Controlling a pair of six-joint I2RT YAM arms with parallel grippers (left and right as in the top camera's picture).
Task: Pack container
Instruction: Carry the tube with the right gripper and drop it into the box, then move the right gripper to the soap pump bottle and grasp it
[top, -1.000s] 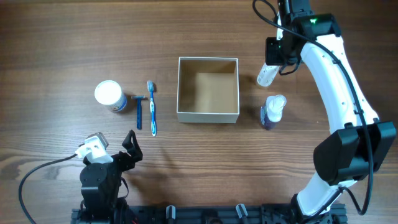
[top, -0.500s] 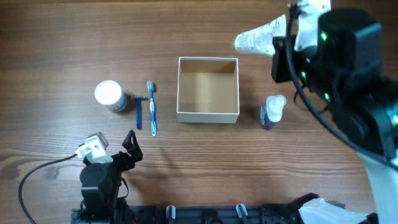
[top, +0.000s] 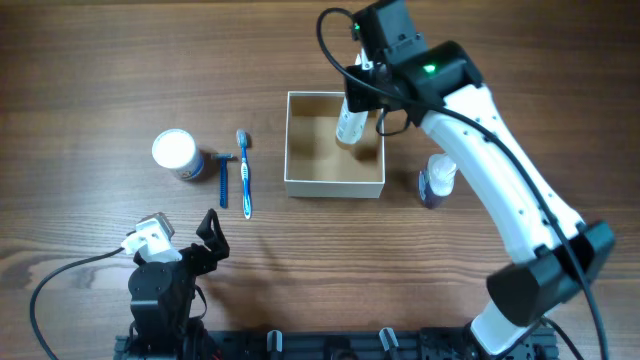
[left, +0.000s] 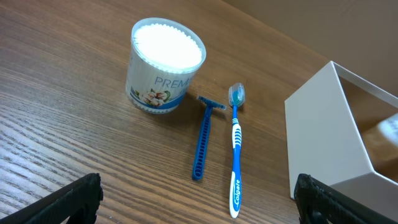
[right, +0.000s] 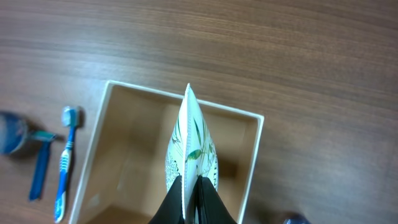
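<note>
The container (top: 296, 150) is a square white-walled box with a tan inside, at the table's middle; it also shows in the left wrist view (left: 317, 137) and the right wrist view (right: 124, 155). My right gripper (top: 358, 105) is shut on a white tube with green print (top: 350, 124), holding it over the container's far right part; the right wrist view shows the tube (right: 191, 146) pinched between the fingers (right: 193, 193). My left gripper (top: 190, 250) is open and empty near the front left edge, its fingertips at the lower corners of the left wrist view (left: 199, 199).
A round white-lidded jar (top: 176, 152), a blue razor (top: 223, 180) and a blue toothbrush (top: 244, 172) lie left of the container. A small white-capped purple bottle (top: 438, 178) stands right of it. The right arm reaches across the right side of the table.
My right gripper has lifted the tube from the table right of the container and carried it left, to above the container's inside. The left arm has not moved.
</note>
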